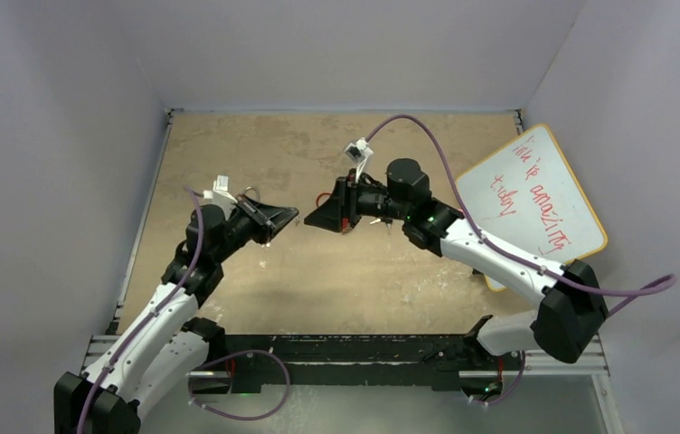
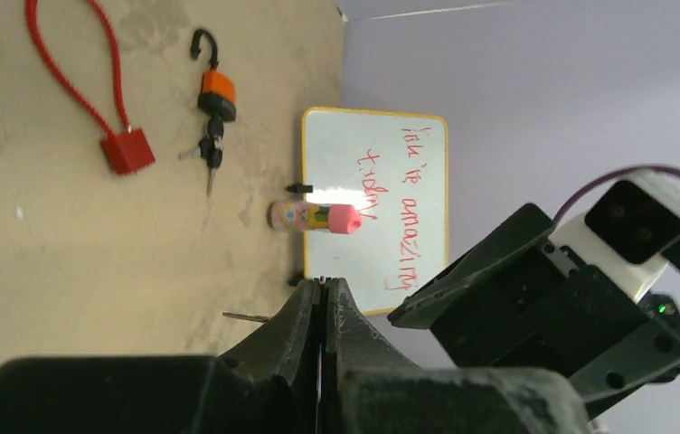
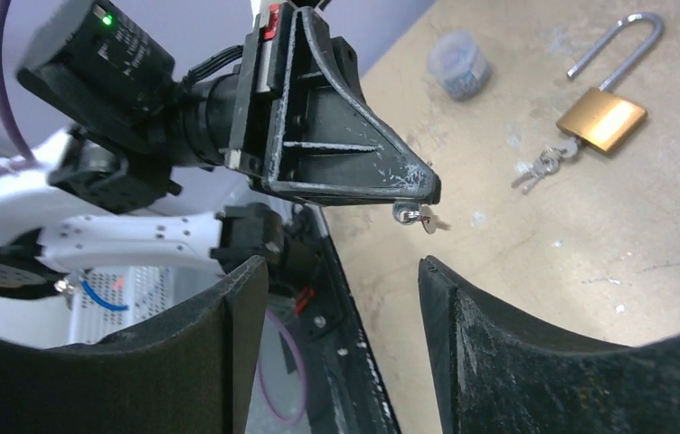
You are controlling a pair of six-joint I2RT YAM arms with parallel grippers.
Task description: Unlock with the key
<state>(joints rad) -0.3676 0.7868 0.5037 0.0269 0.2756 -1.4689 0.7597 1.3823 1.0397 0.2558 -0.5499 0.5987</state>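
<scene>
Two black-and-white robot arms met tip to tip over the middle of a tan, scuffed bench (image 1: 318, 280). The left fingers (image 3: 345, 154) were pressed fully together w/ a small silver key (image 3: 415, 216) pinched at their tips. The key hung just below the tips, in the air above the bench. The right fingers (image 3: 228, 362) stood wide apart, holding nothing. They pointed at the left pair, near but not touching. In the R wrist view, a brass padlock w/ a silver shackle (image 3: 600, 122) lay flat on the bench beyond the key. A small bunch of keys (image 3: 543, 168) sat at its base, and a small clear round tub (image 3: 458, 63) sat apart from it. The L wrist view showed a red cube lock w/ a red cable loop (image 2: 127, 149). Beside it lay an orange-and-black padlock (image 2: 217, 90) w/ keys at its base. A pink tube (image 2: 314, 217) lay in front of a yellow-framed whiteboard (image 2: 377, 208) w/ red handwriting, at the R side of the bench.
</scene>
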